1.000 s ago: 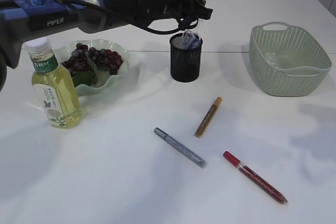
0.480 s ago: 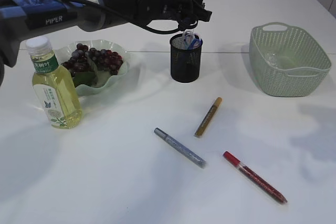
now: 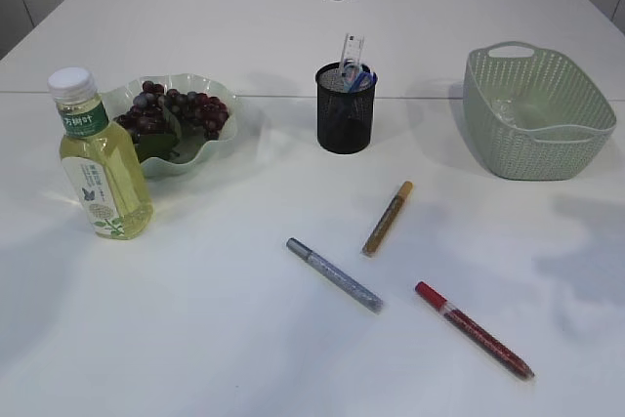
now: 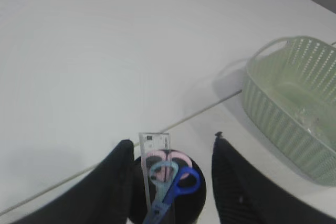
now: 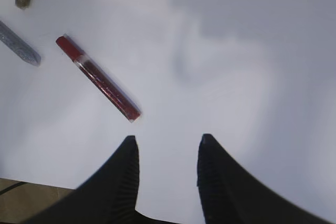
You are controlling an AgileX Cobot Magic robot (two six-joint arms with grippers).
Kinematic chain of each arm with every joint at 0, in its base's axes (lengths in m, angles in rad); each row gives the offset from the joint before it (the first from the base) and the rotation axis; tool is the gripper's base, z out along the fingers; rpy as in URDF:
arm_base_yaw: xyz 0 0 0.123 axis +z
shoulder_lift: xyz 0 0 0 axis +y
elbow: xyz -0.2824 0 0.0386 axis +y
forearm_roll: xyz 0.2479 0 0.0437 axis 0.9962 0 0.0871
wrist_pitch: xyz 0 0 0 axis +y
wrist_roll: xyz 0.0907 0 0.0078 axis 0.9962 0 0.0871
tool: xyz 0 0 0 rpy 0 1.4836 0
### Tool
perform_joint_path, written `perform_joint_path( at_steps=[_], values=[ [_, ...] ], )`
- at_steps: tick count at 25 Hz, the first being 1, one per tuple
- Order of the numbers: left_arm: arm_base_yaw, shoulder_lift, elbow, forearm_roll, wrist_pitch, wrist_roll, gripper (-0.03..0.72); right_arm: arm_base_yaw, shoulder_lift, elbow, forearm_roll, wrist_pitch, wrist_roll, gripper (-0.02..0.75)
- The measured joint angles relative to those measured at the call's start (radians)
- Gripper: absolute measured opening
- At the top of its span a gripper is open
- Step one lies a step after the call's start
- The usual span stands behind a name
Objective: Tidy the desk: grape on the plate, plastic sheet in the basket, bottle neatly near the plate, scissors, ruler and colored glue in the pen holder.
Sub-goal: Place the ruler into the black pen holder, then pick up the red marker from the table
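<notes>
White desk [image 3: 225,339] all round. My left gripper [image 4: 170,182] hangs above the black pen holder [image 3: 345,109] at the far middle, jaws apart and empty; ruler [image 4: 154,171] and scissors [image 4: 173,182] stand inside. My right gripper [image 5: 167,174] is parted too, nothing in it, over bare desk right of the red glue pen [image 5: 98,78]. Gold glue pen [image 3: 388,218] and silver glue pen [image 3: 334,274] lie near the middle. Grapes [image 3: 176,109] sit on the plate [image 3: 210,148] at left, bottle [image 3: 100,158] just beside it, basket [image 3: 537,109] far right.

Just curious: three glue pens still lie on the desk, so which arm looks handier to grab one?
Probably the right: its open end effector hovers beside the red glue pen, while the left end effector is above the pen holder.
</notes>
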Motion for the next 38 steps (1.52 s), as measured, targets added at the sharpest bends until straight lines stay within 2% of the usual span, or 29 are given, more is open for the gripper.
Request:
perform_joint_path(
  at_steps=[5, 11, 19, 25, 31, 34, 38],
  values=[
    [0.000, -0.118, 0.000, -0.010, 0.213, -0.020, 0.354, 0.000, 0.000, 0.000, 0.039, 0.032, 0.000, 0.311],
    [0.010, -0.267, 0.000, -0.020, 0.491, -0.125, 0.354, 0.000, 0.000, 0.000, 0.074, 0.032, 0.000, 0.312],
    [0.090, -0.450, 0.000, -0.024, 0.789, -0.141, 0.360, 0.000, 0.000, 0.000, 0.084, 0.032, 0.000, 0.312],
    [0.180, -0.590, 0.000, -0.020, 0.826, -0.141, 0.362, 0.015, -0.004, 0.000, 0.084, 0.032, 0.000, 0.312],
    [0.241, -0.692, 0.009, -0.020, 0.830, -0.141, 0.364, 0.099, -0.041, 0.000, 0.019, 0.032, 0.038, 0.312],
    [0.284, -0.744, 0.092, -0.020, 0.830, -0.135, 0.365, 0.147, -0.054, 0.000, 0.003, 0.034, 0.053, 0.312],
    [0.348, -0.827, 0.313, 0.000, 0.830, -0.133, 0.364, 0.212, -0.064, 0.000, -0.011, 0.034, 0.084, 0.312]
  ],
)
